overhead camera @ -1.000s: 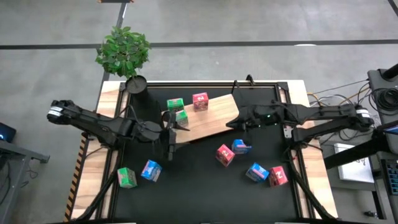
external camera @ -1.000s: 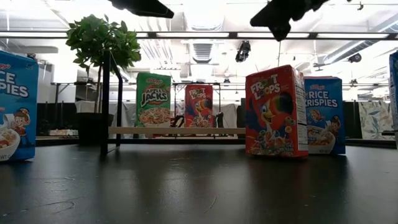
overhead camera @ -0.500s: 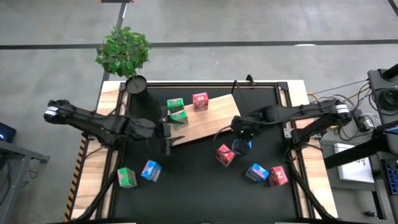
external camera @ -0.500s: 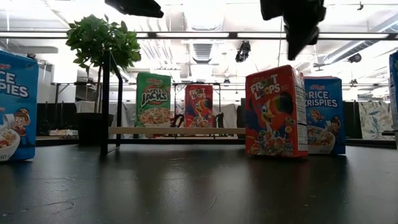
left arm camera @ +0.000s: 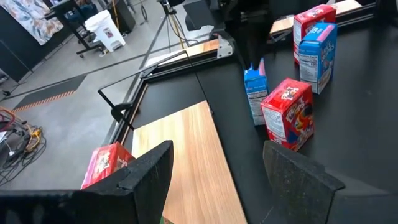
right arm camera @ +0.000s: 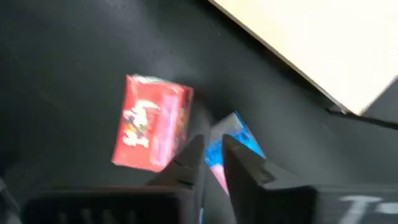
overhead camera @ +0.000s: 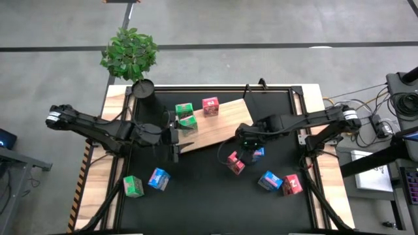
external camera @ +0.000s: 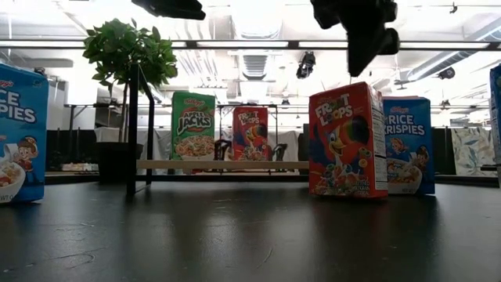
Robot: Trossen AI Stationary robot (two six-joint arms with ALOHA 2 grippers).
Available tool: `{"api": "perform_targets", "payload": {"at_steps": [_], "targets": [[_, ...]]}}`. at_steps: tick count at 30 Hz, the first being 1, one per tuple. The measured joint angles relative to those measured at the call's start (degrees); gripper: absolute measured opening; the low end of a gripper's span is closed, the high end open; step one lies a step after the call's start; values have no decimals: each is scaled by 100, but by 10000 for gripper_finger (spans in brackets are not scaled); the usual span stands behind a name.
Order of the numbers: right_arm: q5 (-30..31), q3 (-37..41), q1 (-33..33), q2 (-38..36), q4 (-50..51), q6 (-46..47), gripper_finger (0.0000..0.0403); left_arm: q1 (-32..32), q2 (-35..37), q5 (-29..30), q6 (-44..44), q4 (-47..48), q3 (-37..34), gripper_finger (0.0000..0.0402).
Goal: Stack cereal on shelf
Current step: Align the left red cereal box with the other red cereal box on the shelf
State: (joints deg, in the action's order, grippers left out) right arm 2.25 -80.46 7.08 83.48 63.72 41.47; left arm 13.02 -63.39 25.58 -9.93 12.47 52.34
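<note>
The light-wood shelf board lies slanted on the black mat. At its far left end stand two green cereal boxes and a pink-red one. My right gripper hangs over the mat, its fingers a narrow gap apart, just above a pink-red box and a blue box. In its wrist view these show as red and blue. My left gripper waits open by the board's left end. The other boxes rest on the mat.
On the mat stand a green box and a blue box near left, and a blue box and a pink-red box near right. A potted plant stands at the far left corner. Bare mat lies between the groups.
My right gripper has moved from the board's right end toward the table's near edge and left, and down over the pink-red and blue boxes. My left gripper has drawn back a little toward the table's left, away from the green boxes. No box has moved.
</note>
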Motion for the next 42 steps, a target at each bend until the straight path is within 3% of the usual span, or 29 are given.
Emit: {"api": "perform_targets", "payload": {"at_steps": [11, 17, 31, 42], "targets": [[-291, 2, 143, 497, -625, -62, 245, 0, -3, -2, -11, -50, 0, 233], [-348, 6, 157, 677, -602, 7, 292, 2, 0, -9, -4, -55, 0, 233], [-371, 8, 342, 1033, -983, -146, 276, 2, 2, -15, -4, -57, 0, 233], [-295, 10, 342, 1195, -960, -163, 191, 2, 4, -15, -4, -66, 2, 233]]}}
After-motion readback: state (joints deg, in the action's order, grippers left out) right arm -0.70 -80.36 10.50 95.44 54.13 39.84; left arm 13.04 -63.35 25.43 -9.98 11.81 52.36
